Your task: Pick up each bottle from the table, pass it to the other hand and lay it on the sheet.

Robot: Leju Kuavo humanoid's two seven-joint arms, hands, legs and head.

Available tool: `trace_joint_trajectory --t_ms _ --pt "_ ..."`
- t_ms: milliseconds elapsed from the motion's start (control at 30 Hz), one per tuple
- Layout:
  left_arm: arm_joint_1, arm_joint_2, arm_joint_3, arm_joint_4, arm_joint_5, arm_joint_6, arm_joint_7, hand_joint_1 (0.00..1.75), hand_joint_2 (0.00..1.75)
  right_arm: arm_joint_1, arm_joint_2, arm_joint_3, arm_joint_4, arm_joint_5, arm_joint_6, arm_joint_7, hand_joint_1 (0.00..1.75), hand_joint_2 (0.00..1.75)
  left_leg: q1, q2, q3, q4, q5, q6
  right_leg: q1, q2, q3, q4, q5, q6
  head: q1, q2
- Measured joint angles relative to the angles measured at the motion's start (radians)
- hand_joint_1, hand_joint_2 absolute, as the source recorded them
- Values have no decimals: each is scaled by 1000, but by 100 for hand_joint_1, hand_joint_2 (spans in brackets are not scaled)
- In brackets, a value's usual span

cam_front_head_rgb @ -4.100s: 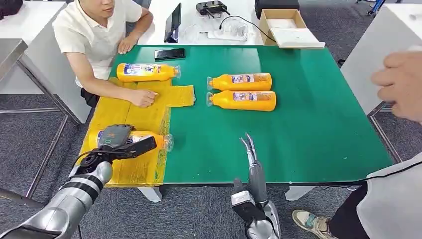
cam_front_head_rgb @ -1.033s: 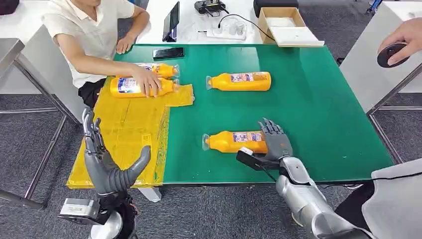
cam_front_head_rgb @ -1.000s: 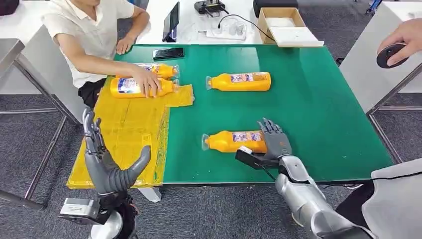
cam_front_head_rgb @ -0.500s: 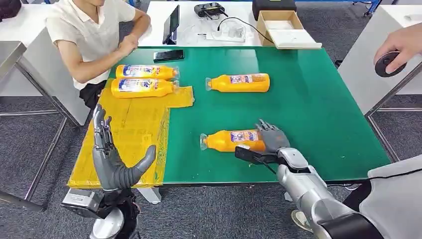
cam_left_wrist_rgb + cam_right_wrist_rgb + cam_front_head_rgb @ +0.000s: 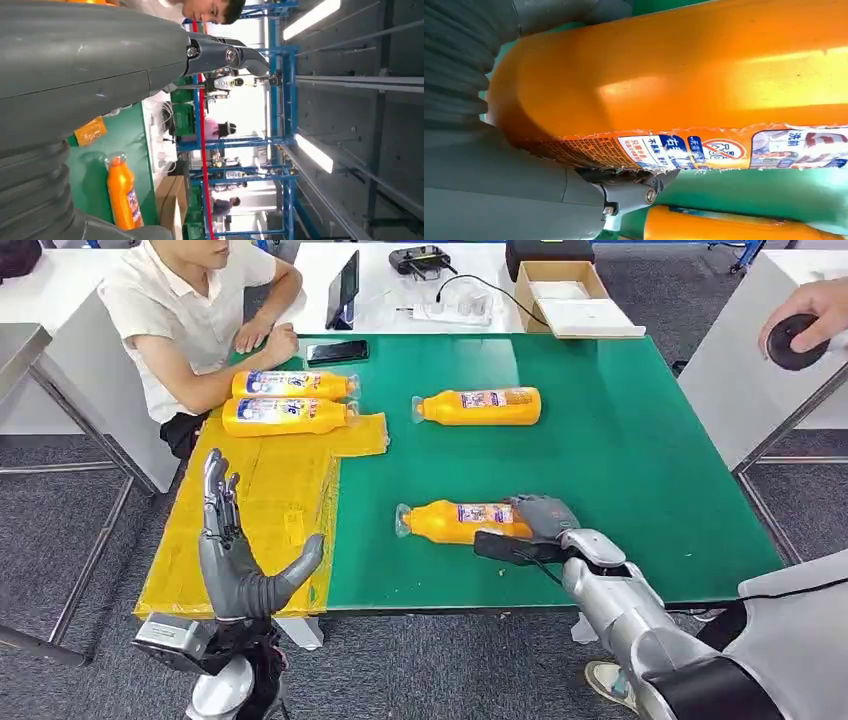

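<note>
Right robot hand [image 5: 543,517], low and right of centre in the head view, has its fingers wrapped over the base end of an orange bottle [image 5: 458,522] and grips it on the green counter [image 5: 640,450]. That bottle lies flat, long axis running left to right across the frame, its clear-capped neck pointing left toward the yellow sheet [image 5: 262,510]. Up close in the right wrist view the bottle [image 5: 684,75] shows a blue, white and orange label with a red prohibition symbol and small print too fine to read.

Left robot hand [image 5: 232,558] is raised at lower left over the sheet's near edge, fingers spread and upright, thumb out to the side, holding nothing.

Farther up the counter, a second orange bottle [image 5: 478,406] lies flat at upper centre, neck also pointing left. At upper left, two more bottles [image 5: 288,402] lie side by side and touching at the far end of the sheet, necks pointing right, blue-and-white labels facing up.

A seated person [image 5: 190,310] leans on the counter's upper-left corner beside a dark phone [image 5: 337,352]. Beyond sit a white table with an open cardboard box [image 5: 570,295] and cables. Grey carpet surrounds everything. At the upper right edge another person's hand [image 5: 805,320] holds a round black object.
</note>
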Motion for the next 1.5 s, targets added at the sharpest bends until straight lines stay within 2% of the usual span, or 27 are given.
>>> trace_joint_trajectory --t_ms 333,500,933,1000,1167,1267,1367,1500 --pt "0 0 -2 0 1 6 0 0 175 28 5 -35 -1 -185 -8 -132 175 175 0 3 1 0 0 0 0 3 1 0 0 0 0 0" --pt "20 0 -2 -4 29 8 15 0 175 106 40 -103 -71 -374 -96 -270 175 175 0 2 -3 0 0 0 0 2 -1 1 0 0 0 0" --pt "42 0 -2 -9 47 7 33 0 175 197 70 -151 -199 -440 -117 -302 175 175 0 -1 -10 0 0 0 -1 1 -7 1 0 0 0 0" --pt "53 0 0 -9 72 9 57 0 175 246 75 -159 -273 -513 -133 -325 175 175 0 -3 -12 0 0 0 -1 -1 -8 1 0 1 0 0" --pt "100 0 6 -3 127 18 110 0 175 384 84 -161 -585 -674 -177 -302 175 175 0 -4 -17 0 0 0 -1 -2 -13 1 -1 0 -1 0" --pt "114 2 -1 34 173 -70 199 0 175 449 93 -157 -735 -736 -150 -306 175 175 0 -4 -19 0 0 0 -1 -2 -15 1 -1 0 0 0" --pt "115 12 -49 96 188 -239 245 0 175 489 108 -121 -825 -755 -100 -322 175 175 0 -3 -20 0 0 0 -1 -2 -16 1 -1 0 0 0" --pt "104 16 -104 149 112 -237 238 0 175 501 140 -35 -843 -736 -75 -344 175 175 0 -2 -20 0 0 0 -1 -2 -17 1 -1 0 0 0"
